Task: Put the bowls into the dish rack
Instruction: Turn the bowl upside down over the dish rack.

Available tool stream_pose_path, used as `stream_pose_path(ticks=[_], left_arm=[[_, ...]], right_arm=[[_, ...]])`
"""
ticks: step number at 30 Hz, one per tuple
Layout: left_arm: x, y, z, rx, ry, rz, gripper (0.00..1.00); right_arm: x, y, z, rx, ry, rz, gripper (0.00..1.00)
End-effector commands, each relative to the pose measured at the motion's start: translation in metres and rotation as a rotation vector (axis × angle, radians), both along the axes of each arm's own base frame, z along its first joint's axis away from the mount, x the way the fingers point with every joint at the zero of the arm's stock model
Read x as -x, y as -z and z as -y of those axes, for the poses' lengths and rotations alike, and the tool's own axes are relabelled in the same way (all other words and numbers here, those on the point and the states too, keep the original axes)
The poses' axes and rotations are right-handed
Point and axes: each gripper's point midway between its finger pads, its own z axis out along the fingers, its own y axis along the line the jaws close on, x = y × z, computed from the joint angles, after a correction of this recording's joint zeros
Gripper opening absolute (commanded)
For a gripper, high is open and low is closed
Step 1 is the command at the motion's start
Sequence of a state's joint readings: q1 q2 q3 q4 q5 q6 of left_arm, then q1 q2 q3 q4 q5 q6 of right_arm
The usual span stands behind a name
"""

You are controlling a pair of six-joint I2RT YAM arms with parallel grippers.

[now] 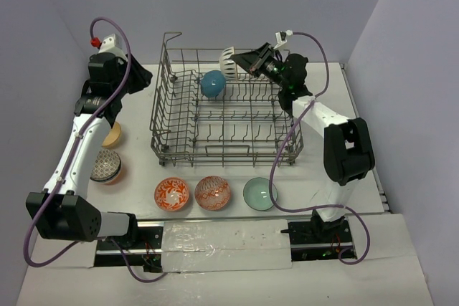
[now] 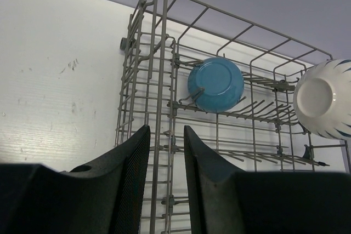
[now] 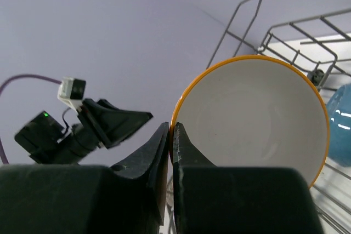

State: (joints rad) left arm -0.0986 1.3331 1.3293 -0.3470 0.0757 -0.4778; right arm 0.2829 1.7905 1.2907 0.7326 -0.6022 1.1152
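The right gripper (image 3: pixel 171 135) is clamped on the rim of a white bowl (image 1: pixel 227 62), one finger inside the rim and one outside. It holds the bowl tipped on its edge over the far side of the rack (image 1: pixel 161 112), near the middle of the back wall. The bowl is glazed smooth and plain inside, with an orange band along the lip and dark stripes down its outer wall.

Just below and left of it, a glossy blue bowl (image 1: pixel 213 84) stands on edge among the upright prongs inside the rack. The rack is a deep rectangular basket of thin grey wire with tall open sides.

The left gripper (image 2: pixel 165 130) hovers left of the rack's far left corner, its jaws partly apart and gripping nothing. Its finger pads are black and finely ribbed.

On the white table (image 1: pixel 143 170) in front of the rack sit two orange-red patterned bowls (image 1: pixel 172 194) and a pale green bowl (image 1: pixel 259 193) in a row. Left of the rack, by the left arm, are a grey-white patterned bowl (image 1: pixel 106 165) and a tan bowl (image 1: pixel 112 135).
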Motion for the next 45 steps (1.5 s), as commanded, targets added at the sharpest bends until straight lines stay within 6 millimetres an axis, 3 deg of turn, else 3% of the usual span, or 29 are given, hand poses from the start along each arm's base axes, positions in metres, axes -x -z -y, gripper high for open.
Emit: stream_pose_path(ticks=[1,15,26,45], left_arm=[[-0.004,-0.009,0.003,0.026,0.014,0.036,0.36],[-0.006,-0.004,0.003,0.033,0.015,0.025,0.35],[-0.007,-0.002,0.003,0.034,0.018,0.019,0.35],[-0.008,-0.001,0.003,0.047,0.025,0.015,0.35]], right_arm=[[0.002,-0.05,0.014,-0.153,0.054,0.124,0.0],[-0.026,-0.034,0.026,-0.26,0.135,0.085,0.0],[-0.047,-0.009,0.036,-0.218,0.173,0.029,0.0],[-0.058,0.018,0.03,-0.085,0.153,-0.083,0.0]])
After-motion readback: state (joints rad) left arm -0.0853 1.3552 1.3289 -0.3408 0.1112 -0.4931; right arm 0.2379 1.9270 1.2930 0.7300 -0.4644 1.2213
